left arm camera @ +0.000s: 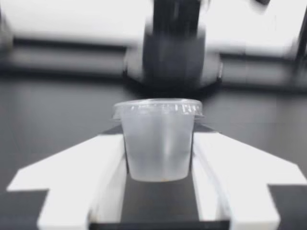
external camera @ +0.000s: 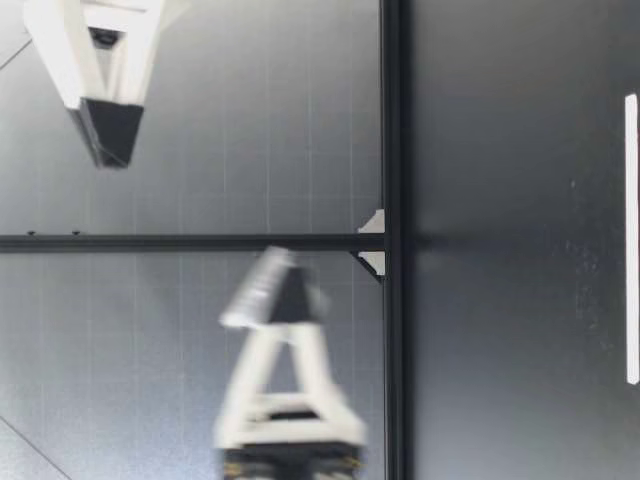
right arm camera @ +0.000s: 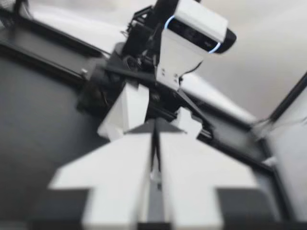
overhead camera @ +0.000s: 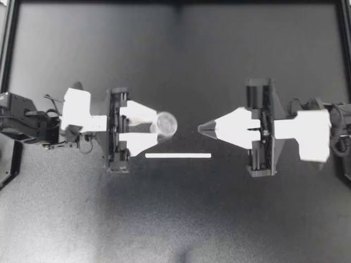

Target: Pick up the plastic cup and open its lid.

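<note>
My left gripper (overhead camera: 158,127) is shut on the clear plastic cup (overhead camera: 166,123) and holds it above the table. In the left wrist view the cup (left arm camera: 158,143) stands upright between the two white fingers (left arm camera: 81,172), which press on its sides, and the lid (left arm camera: 157,108) sits on its rim. My right gripper (overhead camera: 201,129) points at the cup from a short gap away, its fingers together with nothing visible between them. In the right wrist view only a thin slit shows at the right gripper (right arm camera: 154,130), facing my left arm (right arm camera: 144,72). In the low view both grippers hang in the air, the left gripper (external camera: 270,290) blurred and lower than the right gripper (external camera: 105,135).
A white strip (overhead camera: 178,155) lies on the dark table just in front of the two grippers; the low view shows the strip (external camera: 631,240) too. A black frame rail (overhead camera: 175,2) runs along the table's far edge.
</note>
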